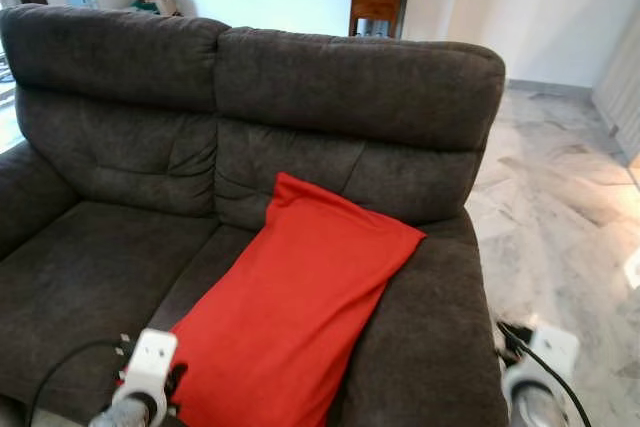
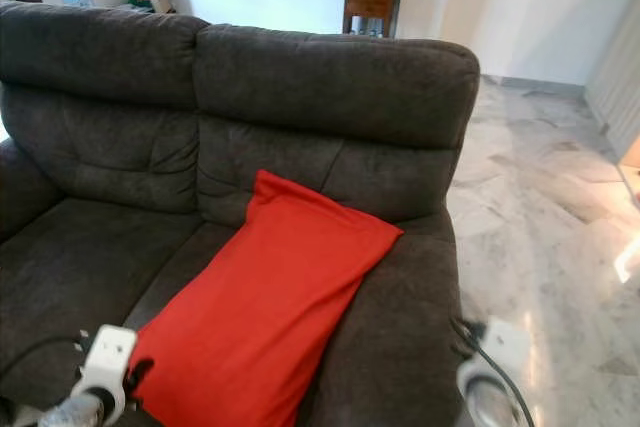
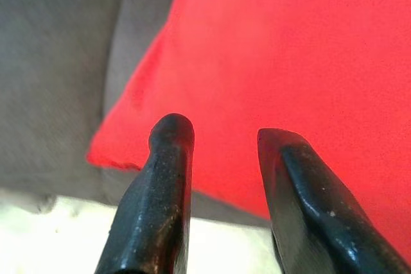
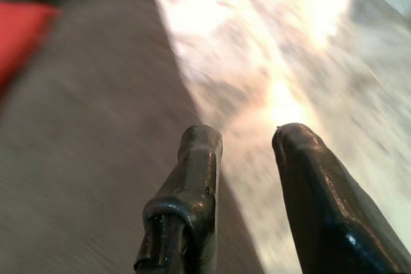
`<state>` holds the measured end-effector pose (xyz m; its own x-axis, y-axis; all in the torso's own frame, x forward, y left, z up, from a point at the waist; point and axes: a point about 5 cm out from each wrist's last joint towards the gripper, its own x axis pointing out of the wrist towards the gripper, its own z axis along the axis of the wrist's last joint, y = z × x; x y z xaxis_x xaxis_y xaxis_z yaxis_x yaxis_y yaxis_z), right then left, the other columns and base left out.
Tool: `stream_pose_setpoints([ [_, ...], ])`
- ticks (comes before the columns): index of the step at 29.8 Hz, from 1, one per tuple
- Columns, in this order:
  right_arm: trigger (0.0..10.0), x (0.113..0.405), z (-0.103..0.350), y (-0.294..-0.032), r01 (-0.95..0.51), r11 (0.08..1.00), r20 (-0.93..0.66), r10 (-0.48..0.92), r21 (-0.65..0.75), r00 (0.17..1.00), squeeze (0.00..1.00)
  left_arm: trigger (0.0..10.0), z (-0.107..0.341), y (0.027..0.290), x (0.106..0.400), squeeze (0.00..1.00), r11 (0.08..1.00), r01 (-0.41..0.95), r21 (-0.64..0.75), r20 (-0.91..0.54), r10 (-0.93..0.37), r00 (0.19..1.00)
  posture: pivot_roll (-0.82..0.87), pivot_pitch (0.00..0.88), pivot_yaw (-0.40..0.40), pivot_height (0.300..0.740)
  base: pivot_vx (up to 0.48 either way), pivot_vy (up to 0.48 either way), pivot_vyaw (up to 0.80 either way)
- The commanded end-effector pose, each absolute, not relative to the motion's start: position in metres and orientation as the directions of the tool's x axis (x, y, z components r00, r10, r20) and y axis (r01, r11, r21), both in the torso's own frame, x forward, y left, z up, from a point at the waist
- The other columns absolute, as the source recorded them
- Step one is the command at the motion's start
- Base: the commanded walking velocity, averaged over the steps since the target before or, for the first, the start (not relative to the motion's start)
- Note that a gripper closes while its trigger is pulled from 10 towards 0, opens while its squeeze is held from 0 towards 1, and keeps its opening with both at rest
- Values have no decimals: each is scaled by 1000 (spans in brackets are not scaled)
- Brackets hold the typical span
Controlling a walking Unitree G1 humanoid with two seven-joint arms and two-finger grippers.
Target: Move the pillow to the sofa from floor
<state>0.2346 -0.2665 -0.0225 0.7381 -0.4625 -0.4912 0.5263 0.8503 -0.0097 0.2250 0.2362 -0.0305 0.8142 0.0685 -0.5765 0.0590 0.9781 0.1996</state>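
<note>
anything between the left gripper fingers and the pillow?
Nothing. In the left wrist view the left gripper is open, fingers apart, with the red pillow right past the tips.

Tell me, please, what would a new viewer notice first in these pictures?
First the red pillow, lying aslant on the sofa's right seat, top corner against the backrest. Next the left gripper, open, close to the pillow's lower edge.

I can read no text, label, brand, number or sign anywhere in these pictures, not on the furniture, the floor, the walls or my own arms.
</note>
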Motion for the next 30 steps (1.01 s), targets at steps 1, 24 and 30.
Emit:
stream_pose_setpoints([
  [1, 10000, 222, -34, -266, 552, 833, -550, -471, -20, 690, 0, 10000, -39, 234, 217, 0, 972, 78, 220, -609, 74, 790, 149, 0, 5, 740, 0, 0, 0],
  [24, 10000, 167, -82, -231, 430, 903, -778, -273, -4, 565, 0, 10000, -81, 225, 166, 0, 985, 14, 173, -762, 125, 635, 134, 0, 2, 740, 0, 0, 0],
  [30, 10000, 170, -82, -228, 416, 909, -774, -256, 10, 579, 0, 10000, -83, 226, 162, 0, 986, 2, 165, -774, 128, 620, 136, 0, -4, 740, 0, 0, 0],
])
